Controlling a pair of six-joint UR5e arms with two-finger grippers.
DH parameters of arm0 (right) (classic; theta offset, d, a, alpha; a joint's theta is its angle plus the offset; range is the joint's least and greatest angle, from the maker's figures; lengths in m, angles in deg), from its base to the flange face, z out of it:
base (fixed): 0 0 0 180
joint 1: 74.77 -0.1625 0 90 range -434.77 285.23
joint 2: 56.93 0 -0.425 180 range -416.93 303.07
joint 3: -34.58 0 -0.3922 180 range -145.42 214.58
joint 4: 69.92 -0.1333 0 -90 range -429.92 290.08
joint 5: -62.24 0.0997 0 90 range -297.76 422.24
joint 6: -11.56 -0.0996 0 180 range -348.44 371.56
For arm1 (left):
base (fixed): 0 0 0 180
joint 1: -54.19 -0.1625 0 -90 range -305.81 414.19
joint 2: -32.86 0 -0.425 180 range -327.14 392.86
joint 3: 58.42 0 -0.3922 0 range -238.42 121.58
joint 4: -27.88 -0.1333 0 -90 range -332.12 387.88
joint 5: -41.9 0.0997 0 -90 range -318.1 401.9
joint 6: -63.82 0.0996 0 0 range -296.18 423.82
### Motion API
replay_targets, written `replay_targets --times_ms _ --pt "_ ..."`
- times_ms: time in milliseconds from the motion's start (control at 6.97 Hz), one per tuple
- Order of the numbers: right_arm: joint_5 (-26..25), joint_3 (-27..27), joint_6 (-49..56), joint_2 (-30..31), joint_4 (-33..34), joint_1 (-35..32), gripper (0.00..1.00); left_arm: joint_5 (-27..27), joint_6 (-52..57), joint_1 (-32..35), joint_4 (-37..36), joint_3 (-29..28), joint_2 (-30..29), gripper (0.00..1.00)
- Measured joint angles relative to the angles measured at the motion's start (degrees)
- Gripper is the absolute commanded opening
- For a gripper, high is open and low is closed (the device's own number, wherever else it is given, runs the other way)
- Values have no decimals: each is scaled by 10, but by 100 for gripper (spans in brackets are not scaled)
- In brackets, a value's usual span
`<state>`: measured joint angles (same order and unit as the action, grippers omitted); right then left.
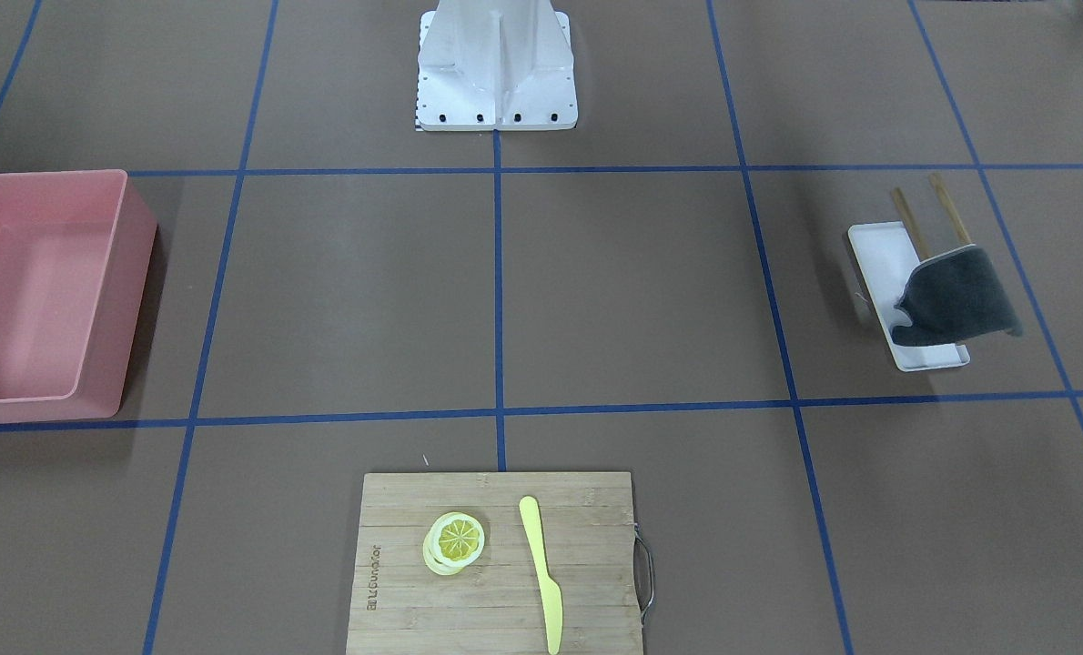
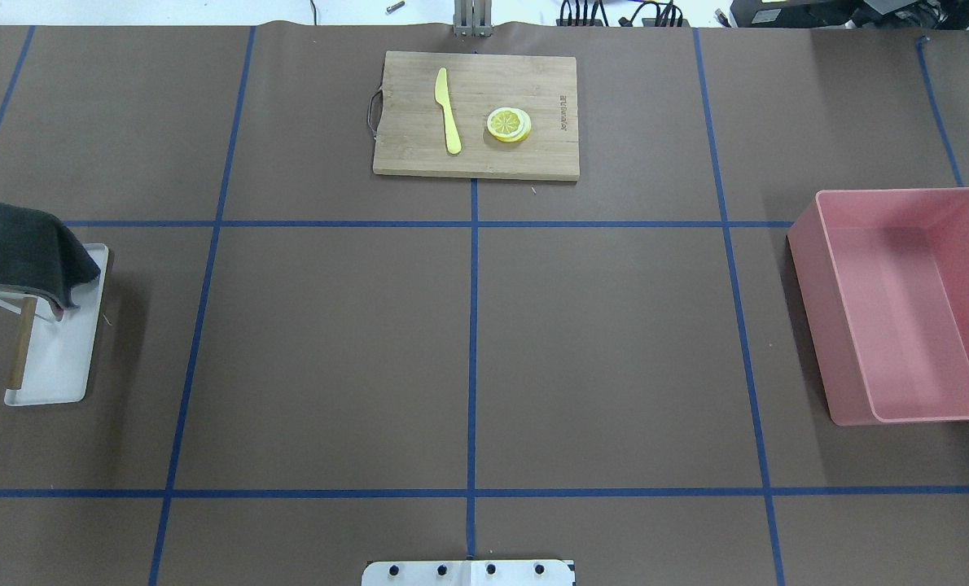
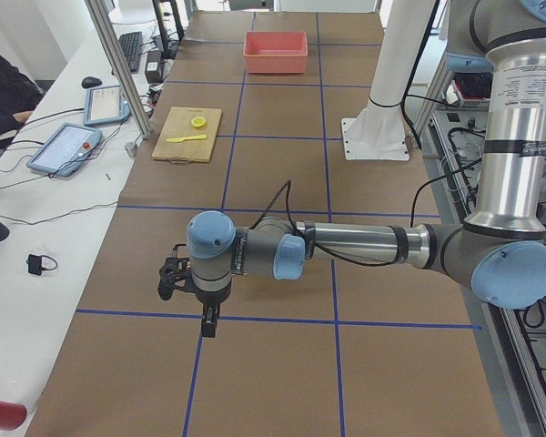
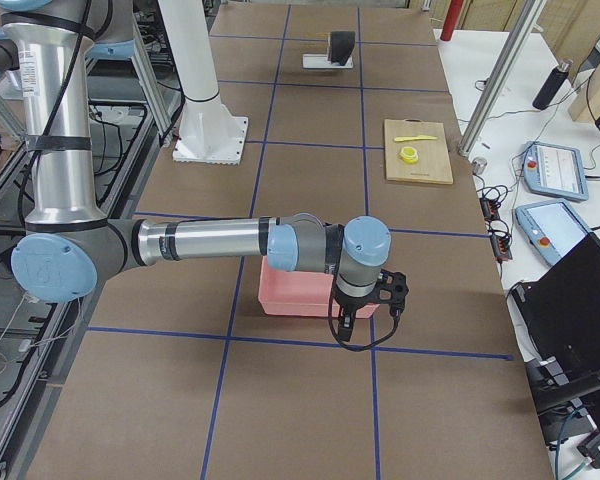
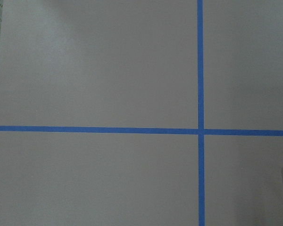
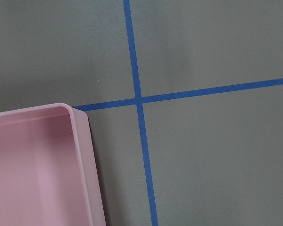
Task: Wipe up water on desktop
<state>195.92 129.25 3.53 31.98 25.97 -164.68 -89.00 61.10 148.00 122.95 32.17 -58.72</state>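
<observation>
front-facing view: the desktop [image 1: 341, 300] is the brown sheet crossed by blue tape. it is flat, stiff and matte, so it is something to press on, not to lift. i cannot make out any puddle on it. the grey cloth [image 1: 956, 300] hangs over a small wooden rack [image 1: 905, 218] by the desk's left edge. it looks soft, light and limp, and i'd pinch it at the draped top fold. under it the white tray [image 1: 874, 259] seems to hold only the rack's feet. the pink bin [image 1: 132, 318] by the right edge looks empty. at the far edge, the cutting board [image 1: 496, 582] carries lemon slices [image 1: 455, 539] and a yellow knife [image 1: 541, 564].

overhead view: the layout is the same, with the cloth's free end drooping over the tray. no arm shows.

left side view: the left gripper [image 3: 170, 280] hovers over bare desk near the left edge. i cannot tell whether its claw is wide or narrow.

right side view: the right gripper [image 4: 345, 312] hangs just beside the bin, and its claw state is likewise unclear.

left wrist view: a tape cross, with a sliver of tray at the frame's edge.

right wrist view: the bin's corner, with nothing showing inside it.
</observation>
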Motion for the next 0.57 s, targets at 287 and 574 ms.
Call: replay_targets --times_ms 287,574 --pt "0 2 0 2 0 0 100 0 0 -1 1 0 0 98" --pt "1 6 -1 5 0 0 100 -1 0 -1 2 -1 0 98"
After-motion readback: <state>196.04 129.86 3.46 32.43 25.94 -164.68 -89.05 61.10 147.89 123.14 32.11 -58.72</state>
